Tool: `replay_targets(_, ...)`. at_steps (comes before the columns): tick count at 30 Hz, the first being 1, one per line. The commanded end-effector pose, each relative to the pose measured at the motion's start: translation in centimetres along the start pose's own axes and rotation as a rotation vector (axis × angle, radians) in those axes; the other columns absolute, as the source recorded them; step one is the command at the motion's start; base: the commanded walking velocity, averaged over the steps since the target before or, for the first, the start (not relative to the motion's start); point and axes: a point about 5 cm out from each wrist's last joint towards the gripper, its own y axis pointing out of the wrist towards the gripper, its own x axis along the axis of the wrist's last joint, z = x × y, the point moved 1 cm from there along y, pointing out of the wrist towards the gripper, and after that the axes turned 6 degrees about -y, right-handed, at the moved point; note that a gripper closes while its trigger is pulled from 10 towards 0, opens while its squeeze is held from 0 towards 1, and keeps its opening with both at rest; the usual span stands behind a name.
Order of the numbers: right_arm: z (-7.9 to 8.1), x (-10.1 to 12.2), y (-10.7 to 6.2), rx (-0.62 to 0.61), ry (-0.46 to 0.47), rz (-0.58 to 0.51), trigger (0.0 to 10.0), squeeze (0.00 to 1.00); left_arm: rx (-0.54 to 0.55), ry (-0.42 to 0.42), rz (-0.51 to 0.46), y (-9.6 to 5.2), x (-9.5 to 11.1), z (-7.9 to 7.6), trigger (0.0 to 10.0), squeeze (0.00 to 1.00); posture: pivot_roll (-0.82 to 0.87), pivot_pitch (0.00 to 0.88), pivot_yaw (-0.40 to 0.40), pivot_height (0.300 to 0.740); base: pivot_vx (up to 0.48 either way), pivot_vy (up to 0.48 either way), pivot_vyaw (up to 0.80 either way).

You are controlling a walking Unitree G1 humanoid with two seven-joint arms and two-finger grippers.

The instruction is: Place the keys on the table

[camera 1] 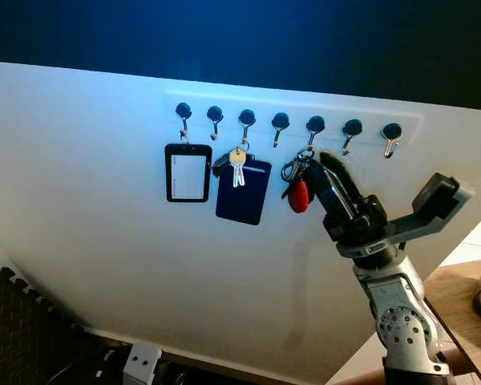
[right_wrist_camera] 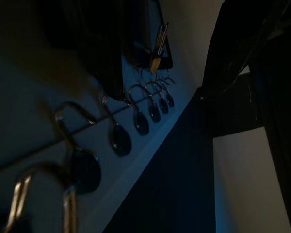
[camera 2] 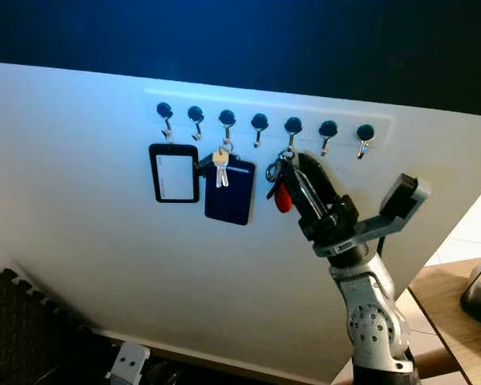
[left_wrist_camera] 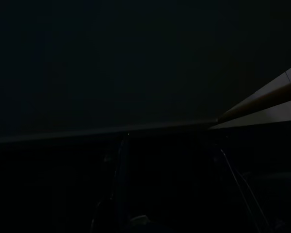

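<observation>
Head camera, both eyes: a white board [camera 1: 104,241] leans against a dark blue wall, carrying a rail of seven hooks [camera 1: 280,122] with dark round heads. Hanging from the rail: a black-framed badge holder [camera 1: 187,172] on the first hook, a small bunch of brass and silver keys [camera 1: 238,167] in front of a dark blue card holder [camera 1: 244,191] on the third, and the keys [camera 1: 297,186], a ring bunch with a red fob, on the fifth. The right gripper [camera 1: 319,170] is raised to the board with its black fingers lying against the ring bunch, just beside the red fob. Whether the fingers are parted or closed on the ring I cannot tell; they overlap the bunch. A wooden table [camera 1: 457,301] edge sits at lower right, well apart from the keys.

Left wrist: nearly black. A pale wooden edge [left_wrist_camera: 266,99] is discernible; gripper state cannot be told.

Right wrist: dim view along the board. The row of metal hooks [right_wrist_camera: 136,114] recedes, with the small bunch of brass and silver keys [right_wrist_camera: 156,56] hanging farther along.
</observation>
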Motion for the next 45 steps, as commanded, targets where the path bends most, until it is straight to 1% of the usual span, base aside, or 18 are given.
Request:
replay_targets(1, -0.2, -0.1, 0.0, -0.009, 0.0, 0.004, 10.0, 0.0, 0.012, 0.007, 0.024, -0.5, -0.5, 0.3, 10.0, 0.0, 0.08, 0.099, -0.036, 0.74, 0.0, 0.0, 0.0)
replay_targets(10, -0.9, 0.6, -0.3, -0.048, -0.015, -0.03, 10.0, 0.0, 0.019, 0.003, 0.037, -0.6, -0.7, 0.5, 10.0, 0.0, 0.08, 0.101, -0.033, 0.74, 0.0, 0.0, 0.0)
replay_targets(17, -1.2, 0.2, -0.7, -0.067, -0.032, 0.0, 10.0, 0.0, 0.017, 0.004, 0.042, -0.6, -0.8, 0.6, 10.0, 0.0, 0.08, 0.1, -0.03, 0.74, 0.0, 0.0, 0.0)
replay_targets(22, -0.9, -0.6, -0.4, -0.04, -0.026, 0.039, 10.0, 0.0, 0.018, 0.004, 0.043, -0.6, -0.8, 0.6, 10.0, 0.0, 0.08, 0.101, -0.032, 0.74, 0.0, 0.0, 0.0)
replay_targets(27, -0.7, -1.0, 0.0, -0.03, -0.021, 0.045, 10.0, 0.0, 0.022, 0.002, 0.046, -0.6, -0.8, 0.7, 10.0, 0.0, 0.09, 0.101, -0.033, 0.74, 0.0, 0.0, 0.0)
replay_targets(36, -0.8, -1.0, 0.5, -0.033, -0.022, 0.026, 10.0, 0.0, 0.026, 0.002, 0.05, -0.7, -0.9, 0.8, 10.0, 0.0, 0.09, 0.102, -0.033, 0.74, 0.0, 0.0, 0.0)
replay_targets(45, -0.8, -0.7, 0.1, -0.039, -0.026, 0.016, 10.0, 0.0, 0.024, 0.002, 0.054, -0.8, -1.0, 0.8, 10.0, 0.0, 0.08, 0.103, -0.029, 0.74, 0.0, 0.0, 0.0)
